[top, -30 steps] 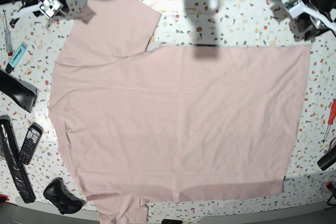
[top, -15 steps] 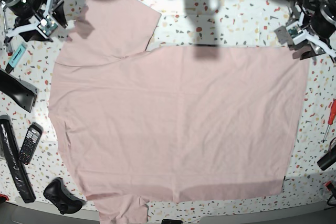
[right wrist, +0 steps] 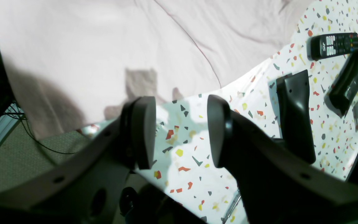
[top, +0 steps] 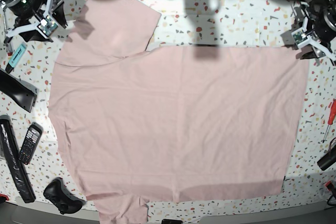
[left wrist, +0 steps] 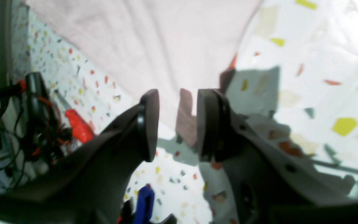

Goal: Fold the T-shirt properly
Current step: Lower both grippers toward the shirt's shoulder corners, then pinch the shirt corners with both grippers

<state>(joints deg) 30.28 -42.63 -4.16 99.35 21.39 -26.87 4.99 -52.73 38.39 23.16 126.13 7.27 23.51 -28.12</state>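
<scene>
While the T-shirt (top: 178,124) lies spread flat and plain side up on the speckled counter (top: 236,22), both arms sit at the far corners of the garment. One sleeve (top: 118,19) extends toward the far edge; the straight hem (top: 300,108) faces the left arm's side.

The left gripper (left wrist: 177,124) hovers over the hem corner with its jaws spread and nothing between them; the corner of the fabric shows through the gap. A red screwdriver (left wrist: 78,126) lies on the counter beside it.

The right gripper (right wrist: 180,133) is just beside the sleeve edge, jaws spread and empty, with bare counter visible in the gap. A remote control (right wrist: 334,45) and a black wedge-shaped block (right wrist: 294,115) lie near it, apart from the fabric.
</scene>
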